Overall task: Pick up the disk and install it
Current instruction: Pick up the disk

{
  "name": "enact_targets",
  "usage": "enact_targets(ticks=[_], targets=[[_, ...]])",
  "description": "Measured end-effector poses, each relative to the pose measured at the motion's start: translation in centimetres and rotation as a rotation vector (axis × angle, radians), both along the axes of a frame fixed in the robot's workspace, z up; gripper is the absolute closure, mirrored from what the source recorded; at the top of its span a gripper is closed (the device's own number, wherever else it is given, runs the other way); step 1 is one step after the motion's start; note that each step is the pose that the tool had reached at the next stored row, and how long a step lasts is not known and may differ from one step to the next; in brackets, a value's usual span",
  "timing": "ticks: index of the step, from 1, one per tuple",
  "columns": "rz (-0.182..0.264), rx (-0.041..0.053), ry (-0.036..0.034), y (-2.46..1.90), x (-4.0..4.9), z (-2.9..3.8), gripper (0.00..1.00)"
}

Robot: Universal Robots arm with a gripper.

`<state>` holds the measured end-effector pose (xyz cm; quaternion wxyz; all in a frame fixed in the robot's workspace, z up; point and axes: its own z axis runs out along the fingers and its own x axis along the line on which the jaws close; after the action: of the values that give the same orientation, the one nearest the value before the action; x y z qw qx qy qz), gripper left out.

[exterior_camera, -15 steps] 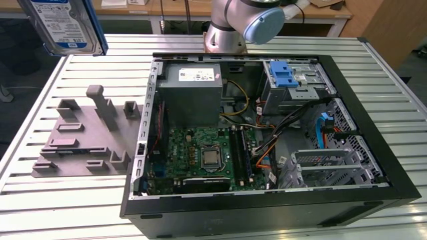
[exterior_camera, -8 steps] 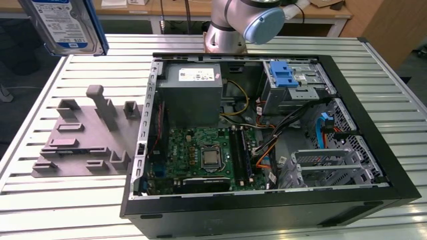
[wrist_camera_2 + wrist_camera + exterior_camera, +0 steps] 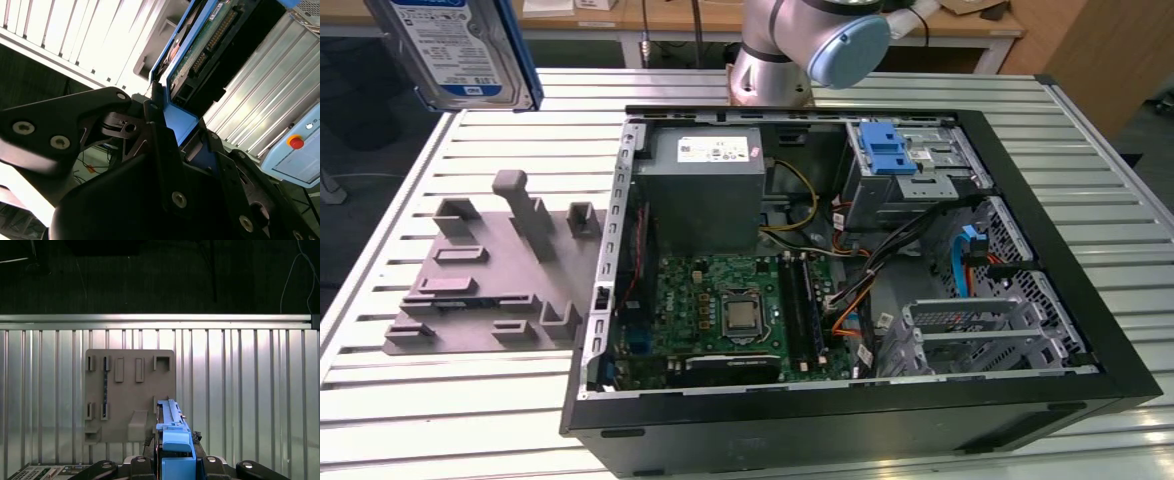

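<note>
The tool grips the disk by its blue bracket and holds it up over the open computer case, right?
Not quite: the tool grips the disk by its blue bracket but holds it up beside the case, over the grey holder plate, as the first wrist view shows.

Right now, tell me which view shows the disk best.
The exterior view: the disk faces the camera with its white-and-blue label plain. The first wrist view has it edge-on, blue bracket nearest; the second wrist view shows its circuit-board side.
</note>
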<state>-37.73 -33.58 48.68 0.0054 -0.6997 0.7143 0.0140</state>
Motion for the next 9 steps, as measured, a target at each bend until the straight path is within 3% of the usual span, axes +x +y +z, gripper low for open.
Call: enact_targets(ticks=[9], targets=[[0.0,0.0,0.0,0.0,0.21,0.0,0.63]])
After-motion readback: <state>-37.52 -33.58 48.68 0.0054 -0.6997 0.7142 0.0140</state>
